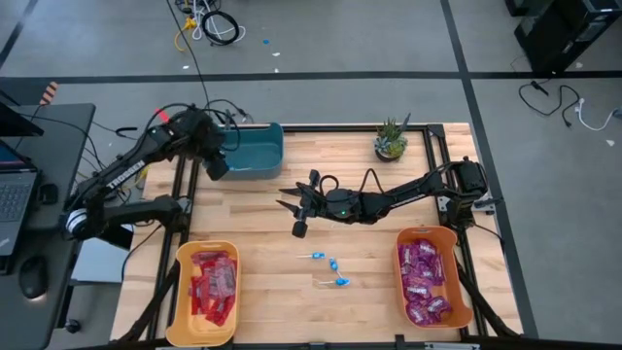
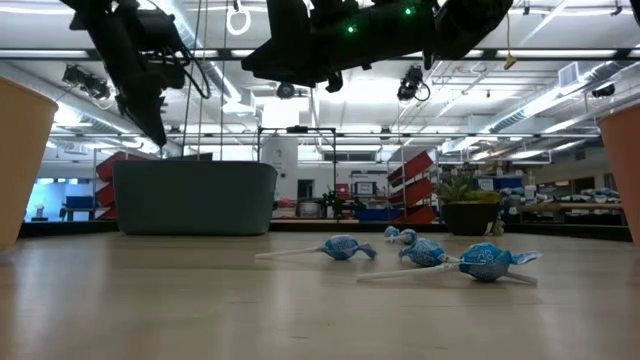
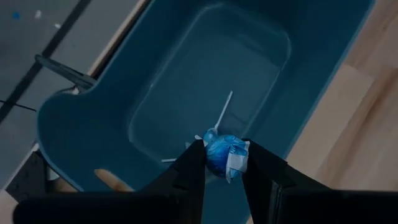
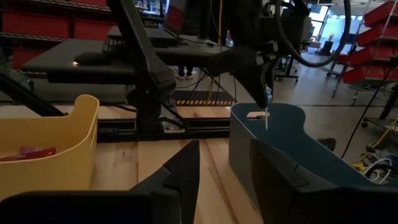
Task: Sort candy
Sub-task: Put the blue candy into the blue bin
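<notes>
My left gripper point(image 3: 222, 155) hangs over the near left end of the teal bin point(image 1: 251, 151) and is shut on a blue lollipop point(image 3: 224, 152). Four more blue lollipops point(image 1: 333, 264) lie flat on the wood at the table's middle, seen in the low view as lollipops point(image 2: 420, 250) on their sides. My right gripper point(image 1: 292, 209) hovers open above the table's middle, beyond those lollipops, with nothing between its fingers point(image 4: 180, 177). Red packets point(image 1: 214, 284) fill the yellow bin point(image 1: 183, 292). Purple packets point(image 1: 426, 277) fill the orange bin point(image 1: 459, 282). My left gripper pinches the lollipop's blue wrapped head point(image 3: 219, 148) between its two fingers, near their free ends. The fingers slant down from above. The white stick point(image 4: 266, 118) hangs below the head toward the inside of the teal bin, and the lollipop is clear of the bin.
A small potted plant point(image 1: 391, 141) stands at the table's far right. The teal bin's wall point(image 4: 249, 143) rises just ahead of my right gripper. Bare wood lies between the yellow and orange bins around the loose lollipops. A desk with a laptop point(image 1: 15, 185) stands left of the table.
</notes>
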